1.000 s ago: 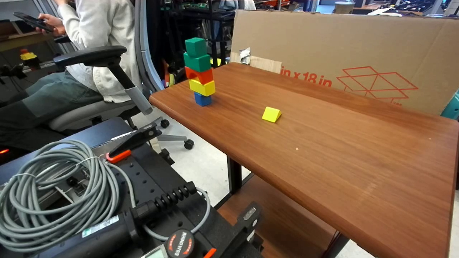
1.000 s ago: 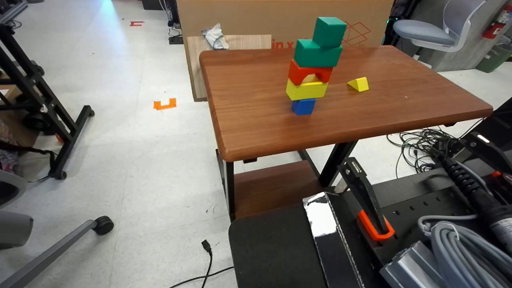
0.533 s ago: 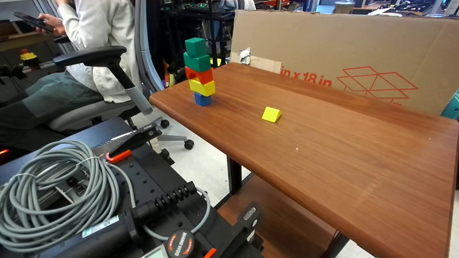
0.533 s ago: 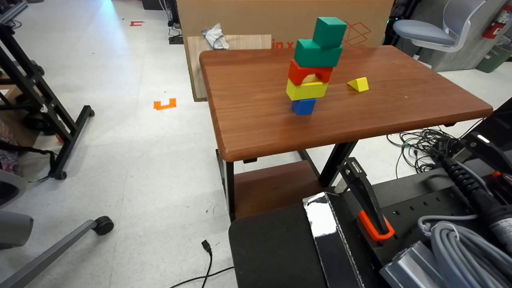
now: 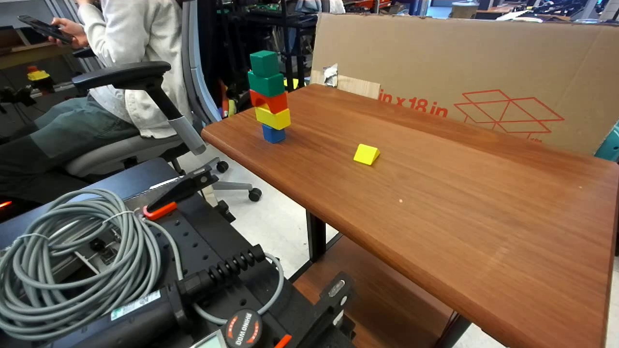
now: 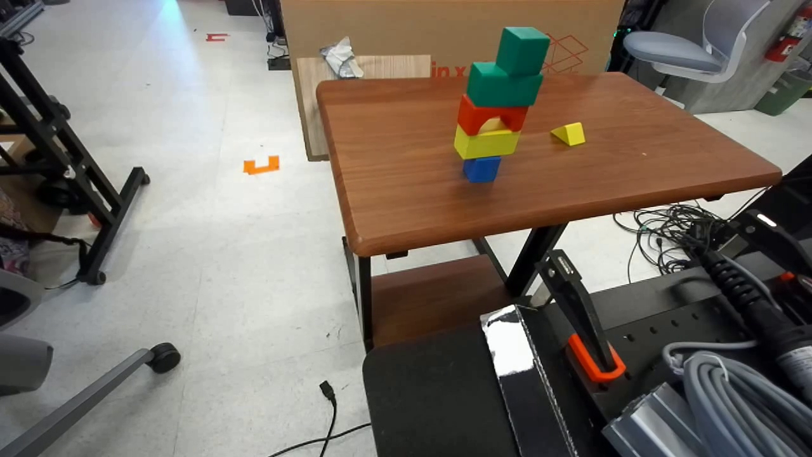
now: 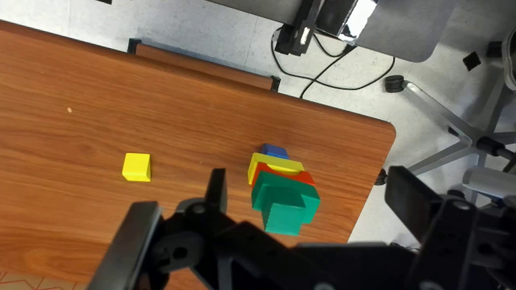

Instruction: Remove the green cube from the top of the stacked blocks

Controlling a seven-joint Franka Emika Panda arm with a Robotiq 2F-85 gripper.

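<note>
At the top of the stacked blocks (image 5: 276, 103) rests the green cube (image 6: 521, 54), its underside on a wider green block (image 6: 501, 90) and set off-centre, toward the right as I see it in an exterior view. Under that piece I make out a red arch (image 6: 491, 108), then a yellow block (image 6: 485, 145), then a blue block (image 6: 481, 170) at the foot, standing on the brown table (image 6: 406, 197). The stack is upright, near one corner of the tabletop. Through my wrist view, the gripper (image 7: 307, 183) has its fingers (image 7: 218, 187) spread wide, and the cube shows in the gap between them; how much room lies between them and it, I cannot tell from there. Well apart from the stack, a yellow wedge (image 6: 572, 134) lies on the table, visible to me in all three views. Beyond the table stands a cardboard sheet (image 5: 435, 53) with red print. Past the stack's end of the table, I see a seated person (image 5: 140, 53) holding a phone (image 5: 46, 29). A coil of grey cable (image 5: 145, 251) lies on a black bench (image 5: 208, 227) near the table.
</note>
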